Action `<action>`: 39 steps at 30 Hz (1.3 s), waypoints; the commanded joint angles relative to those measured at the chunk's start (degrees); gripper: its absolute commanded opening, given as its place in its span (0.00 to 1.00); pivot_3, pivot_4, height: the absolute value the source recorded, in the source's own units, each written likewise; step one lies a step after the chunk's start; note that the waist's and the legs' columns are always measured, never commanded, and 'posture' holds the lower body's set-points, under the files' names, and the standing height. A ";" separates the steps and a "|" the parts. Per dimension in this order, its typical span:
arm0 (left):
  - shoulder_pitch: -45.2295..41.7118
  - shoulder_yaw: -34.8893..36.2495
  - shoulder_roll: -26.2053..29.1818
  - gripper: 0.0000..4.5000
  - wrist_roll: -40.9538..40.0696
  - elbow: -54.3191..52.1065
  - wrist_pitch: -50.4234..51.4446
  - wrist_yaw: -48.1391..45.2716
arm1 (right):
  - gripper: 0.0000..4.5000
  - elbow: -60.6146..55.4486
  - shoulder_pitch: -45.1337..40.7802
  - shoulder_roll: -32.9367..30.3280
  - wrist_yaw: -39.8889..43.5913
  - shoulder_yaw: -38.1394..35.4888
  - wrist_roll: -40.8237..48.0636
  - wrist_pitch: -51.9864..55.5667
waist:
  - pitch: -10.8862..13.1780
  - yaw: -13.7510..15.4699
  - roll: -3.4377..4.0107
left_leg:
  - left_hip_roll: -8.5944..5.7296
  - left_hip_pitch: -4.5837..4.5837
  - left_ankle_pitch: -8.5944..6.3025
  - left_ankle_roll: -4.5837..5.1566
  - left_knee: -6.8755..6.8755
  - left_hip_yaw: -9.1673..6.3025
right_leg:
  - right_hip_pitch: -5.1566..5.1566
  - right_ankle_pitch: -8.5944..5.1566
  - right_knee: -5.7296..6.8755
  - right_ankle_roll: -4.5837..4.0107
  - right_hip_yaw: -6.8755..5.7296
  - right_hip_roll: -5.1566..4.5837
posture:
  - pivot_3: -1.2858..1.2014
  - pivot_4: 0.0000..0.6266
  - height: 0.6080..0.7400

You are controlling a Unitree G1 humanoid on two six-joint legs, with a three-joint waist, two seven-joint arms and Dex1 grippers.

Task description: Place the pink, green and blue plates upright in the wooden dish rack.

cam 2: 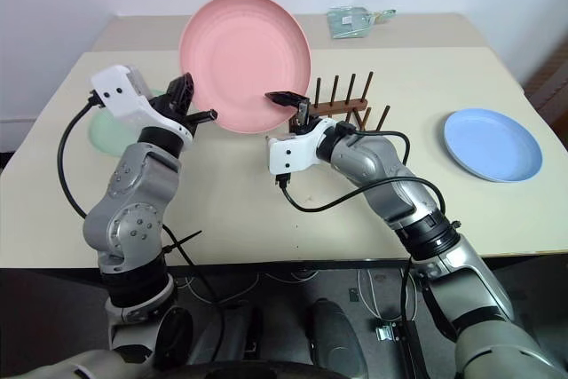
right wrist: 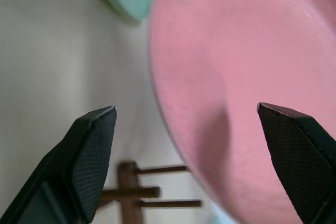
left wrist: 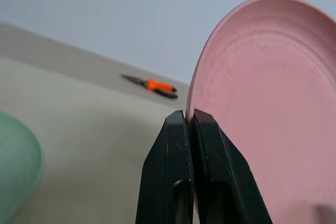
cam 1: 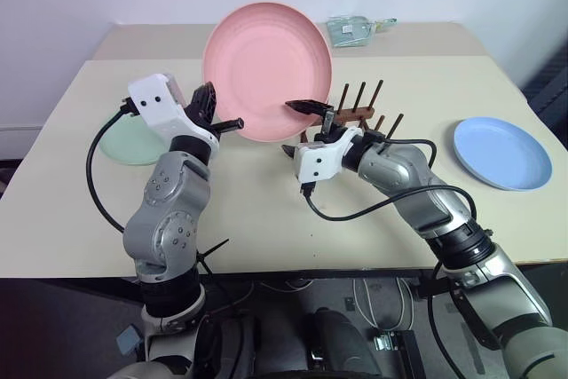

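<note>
The left claw (cam 1: 232, 123) is pinched tight on the edge of the pink plate (cam 1: 266, 73), holding it up on end above the tabletop (cam 1: 266, 210). The right claw (cam 1: 300, 128) is wide open at the plate's other edge. The plate hides part of the wooden dish rack (cam 1: 362, 113). Left of the rack, the left arm covers part of the green plate (cam 1: 124, 142). Right of the rack, the blue plate (cam 1: 502, 153) lies flat.

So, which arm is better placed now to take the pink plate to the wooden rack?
Probably the right. The right gripper is open at the pink plate's edge, just beside the wooden dish rack. The left gripper pinches the plate's left rim.
</note>
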 commanded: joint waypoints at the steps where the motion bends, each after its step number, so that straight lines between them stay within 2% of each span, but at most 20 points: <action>1: -0.12 -0.91 0.08 0.00 -0.87 -3.47 0.53 0.40 | 0.58 0.04 -1.09 0.64 -3.03 -1.05 -2.50 -1.59 | 0.00 -0.15 0.00 | 0.00 0.00 0.00 0.00 0.00 0.00 | 0.00 0.00 0.00 0.00 0.00 0.00 | 0.52 0.24 1.00; 5: 0.04 0.43 -0.79 0.00 -2.67 -3.53 1.09 0.46 | 0.13 -0.11 -0.63 0.34 -5.17 -1.82 -4.57 -2.30 | 0.00 -0.24 0.00 | 0.00 0.00 0.00 0.00 -0.01 0.00 | 0.00 0.00 0.01 0.00 0.00 0.02 | 0.52 0.24 1.00; 6: -0.37 1.35 -1.47 0.06 -3.67 -3.36 0.74 0.86 | 0.03 -0.10 -0.45 0.09 -5.68 -1.98 -5.33 -2.59 | 0.00 -0.22 0.00 | 0.00 0.00 0.00 0.01 -0.01 -0.01 | 0.00 0.00 0.01 0.00 0.00 0.02 | 0.52 0.24 1.00; 8: -2.55 4.35 -2.84 0.21 -5.74 -2.42 0.35 3.29 | 0.03 -0.08 -0.10 -0.24 -6.34 -2.44 -6.20 -3.27 | 0.00 -0.18 0.00 | 0.00 0.00 -0.01 0.01 0.00 -0.01 | 0.00 0.00 0.01 0.00 0.00 0.02 | 0.52 0.24 1.00; 10: -6.40 9.33 -4.19 0.41 -9.37 -1.05 -2.78 5.98 | 0.03 -0.31 0.02 -0.67 -7.06 -3.26 -6.33 -3.82 | 0.02 -0.10 -0.03 | 0.00 -0.01 -0.01 0.03 0.01 0.00 | 0.00 0.00 0.01 0.00 0.00 0.02 | 0.52 0.24 1.00; 12: -10.19 13.87 -1.89 0.61 -10.29 1.48 -5.44 7.51 | 0.03 -0.64 -0.26 -1.38 -7.87 -4.74 -5.95 -4.30 | 0.05 -0.12 -0.07 | 0.00 -0.01 -0.01 0.03 0.02 -0.01 | 0.00 0.00 0.02 0.00 -0.01 0.03 | 0.52 0.24 1.00; 15: -12.29 16.54 6.04 0.61 -6.56 6.82 -6.93 6.95 | 0.03 -2.21 -0.73 -1.63 -7.67 -9.75 -0.44 -3.95 | 0.06 -0.48 -0.05 | 0.00 0.00 -0.01 0.02 -0.01 0.00 | -0.01 0.00 0.02 0.00 0.01 0.08 | 0.52 0.24 1.00; 18: -9.05 11.58 14.63 0.61 -2.83 10.09 -7.36 -0.35 | 0.03 -4.99 -0.94 -0.32 -1.71 -16.78 13.57 1.65 | 0.06 -0.35 -0.04 | 0.01 0.03 0.12 -0.20 -0.08 0.00 | -0.02 0.00 0.01 0.00 0.01 0.10 | 0.52 0.24 1.00; 20: -5.73 6.73 19.13 0.61 -1.89 11.07 -6.84 -7.18 | 0.03 -7.62 -0.86 0.66 4.19 -21.62 25.71 10.26 | 0.06 -0.16 -0.04 | 0.01 0.01 0.13 -0.22 -0.08 0.00 | -0.02 0.00 0.00 0.00 0.01 0.08 | 0.52 0.24 1.00; 23: -0.37 -0.09 23.05 0.61 -3.91 10.71 -4.95 -17.89 | 0.03 -10.13 -2.07 1.37 9.37 -30.11 43.45 26.56 | 0.06 0.21 -0.04 | 0.00 0.00 0.00 0.02 -0.03 -0.04 | 0.09 0.00 -0.07 0.00 -0.04 -0.03 | 0.52 0.24 1.00; 26: 4.59 -6.58 26.66 0.61 -4.72 8.31 -5.52 -28.40 | 0.03 -10.43 -2.59 -0.87 14.04 -34.73 54.47 37.13 | 0.08 0.00 0.00 | -0.02 0.00 -0.06 0.12 -0.04 -0.04 | 0.10 0.01 -0.12 -0.01 -0.04 -0.13 | 0.52 0.24 1.00; 30: 7.96 -10.66 28.33 0.61 -6.14 7.07 -5.45 -35.85 | 0.03 -6.65 -3.66 -3.71 17.97 -38.26 62.30 44.36 | 0.21 -0.44 0.24 | 0.00 -0.01 -0.07 0.13 -0.25 -0.03 | -0.01 -0.01 -0.17 -0.03 -0.03 -0.15 | 0.52 0.24 1.00; 39: 10.78 -15.27 30.30 0.61 -4.56 6.26 -6.18 -43.43 | 0.03 13.78 -9.66 -7.35 24.65 -37.37 60.50 40.67 | 0.26 -0.33 0.40 | 0.03 -0.03 -0.08 0.18 -0.25 0.02 | -0.02 0.00 -0.20 -0.04 -0.02 -0.12 | 0.52 0.24 1.00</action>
